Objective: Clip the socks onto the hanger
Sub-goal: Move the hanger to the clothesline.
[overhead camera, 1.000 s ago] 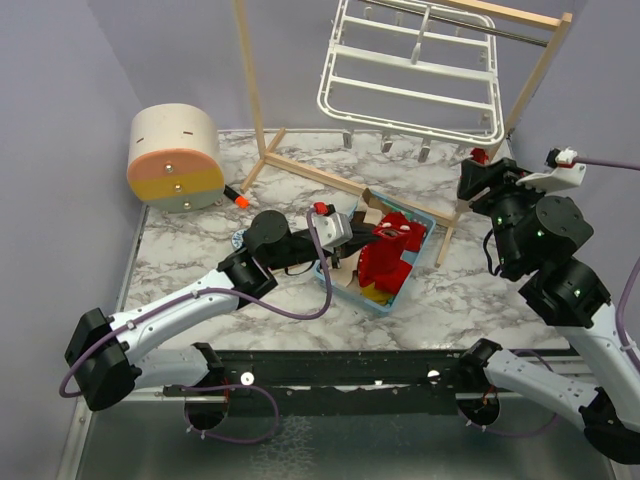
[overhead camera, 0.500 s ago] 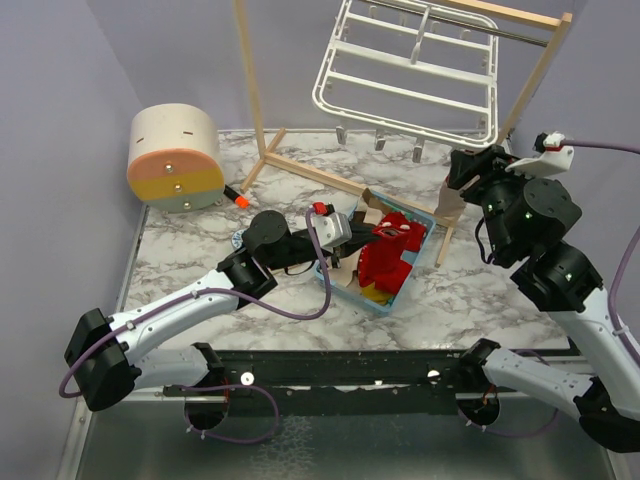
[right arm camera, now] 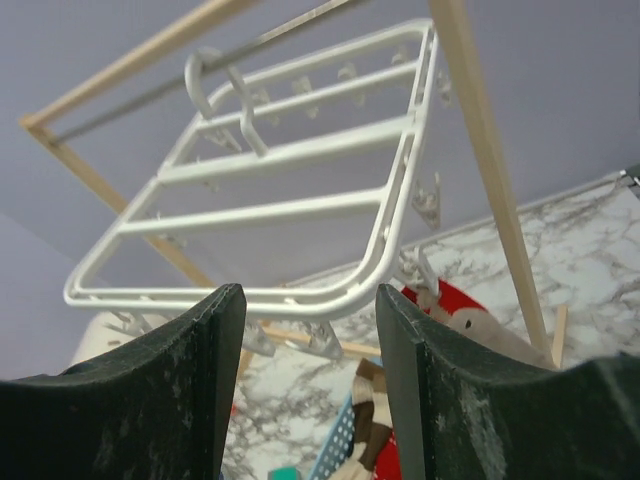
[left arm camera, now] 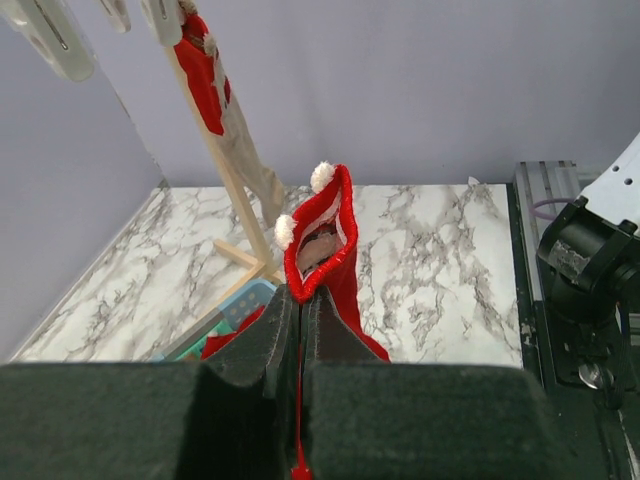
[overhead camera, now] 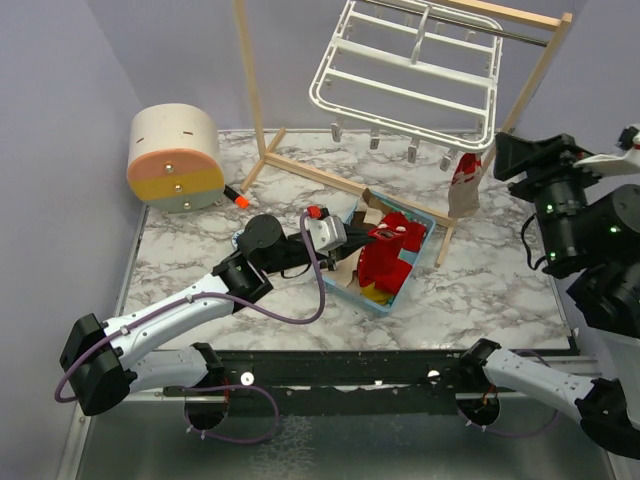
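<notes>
Change: the right claw (right arm camera: pixel 308 292) has backed off to the right, released and empty, and a red-and-beige sock (overhead camera: pixel 463 187) now hangs from the near right corner of the hanger (overhead camera: pixel 410 92).
Left claw (left arm camera: pixel 300 300): clenched on a red sock (left arm camera: pixel 325 235), lifted above the light-blue basket (overhead camera: pixel 415 265).
Meaning: one sock looks clipped. The held one probably goes next, to a free clip (overhead camera: pixel 372 143).

One hanger (right arm camera: pixel 290 150) — one basket (overhead camera: pixel 418 262)
</notes>
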